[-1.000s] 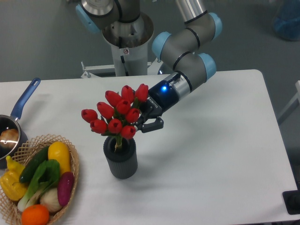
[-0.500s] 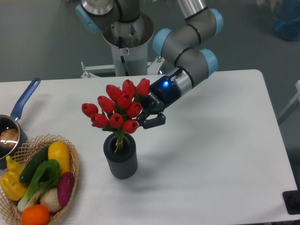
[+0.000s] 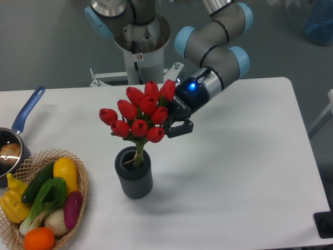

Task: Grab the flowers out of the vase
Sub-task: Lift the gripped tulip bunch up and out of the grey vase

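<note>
Flowers (image 3: 139,115) half-drawn from the vase (image 3: 134,179)
Gripper (image 3: 170,126) pinches the bunch from behind — tilted stems may snag the rim and topple it.

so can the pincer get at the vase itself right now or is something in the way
Probably not: the pincer looks shut on the red tulips, whose stems reach into the dark ribbed vase, so it is occupied, though the vase's sides stand unobstructed.
</note>
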